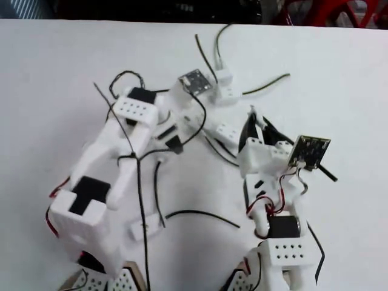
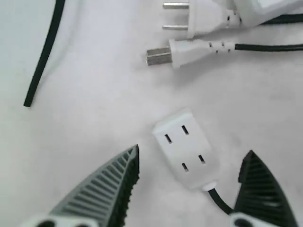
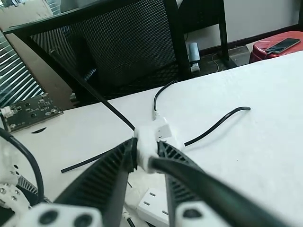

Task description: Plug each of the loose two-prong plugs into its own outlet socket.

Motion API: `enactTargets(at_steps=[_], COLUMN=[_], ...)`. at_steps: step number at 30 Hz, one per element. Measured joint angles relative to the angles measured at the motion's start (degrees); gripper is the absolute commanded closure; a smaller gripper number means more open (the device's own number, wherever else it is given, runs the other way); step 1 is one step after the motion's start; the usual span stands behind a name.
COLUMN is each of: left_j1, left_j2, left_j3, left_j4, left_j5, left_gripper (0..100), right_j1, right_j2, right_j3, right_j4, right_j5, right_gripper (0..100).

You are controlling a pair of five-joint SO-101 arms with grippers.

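Left wrist view: the left gripper (image 2: 191,158) stands spread either side of the white two-outlet plastic socket block (image 2: 182,142) on the table (image 2: 85,109) — we should close squarely (steadying it). The right gripper (image 3: 147,147) pinches a white moulded two-prong plug (image 3: 156,130) aloft — we'd keep its prongs level.

White plug (image 3: 147,142), black cord (image 3: 218,124), white table (image 3: 265,90).

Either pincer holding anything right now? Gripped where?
Right pincer clamps a white corded connector by its body sides. Left pincer open, empty, over the outlet socket.
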Motion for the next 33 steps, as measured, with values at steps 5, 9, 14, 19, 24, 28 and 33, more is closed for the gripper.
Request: enactTargets(at_steps=[5,9,14,19,24,28,33], left_j1=[-0.1,-1.4,-1.7,-0.4,-0.4,-0.5,-1.0], left_j2=[1.0,5.5,8.8,8.8,8.8,8.8,6.3], left_j3=[0.7,0.9,0.4,0.3,-0.4,-0.8,-0.7], left_j4=[-0.6,-3.5,-4.4,-4.4,-4.0,-3.8,-0.4], left_j5=[3.0,5.7,5.5,-5.0,-17.6,-19.8,-14.7], left_gripper=[67,69,85,82,77,72,69], right_j1=[0.0,0.0,0.0,0.0,0.0,0.0,0.0], right_j2=[0.0,0.0,0.0,0.0,0.0,0.0,0.0], right_j3=[0.6,0.7,0.7,0.7,0.7,0.7,0.7], right_j4=[0.0,0.0,0.0,0.0,0.0,0.0,0.0], right_j5=[0.0,0.0,0.0,0.0,0.0,0.0,0.0], right_gripper=[98.1,98.1,98.1,98.1,98.1,98.1,98.1])
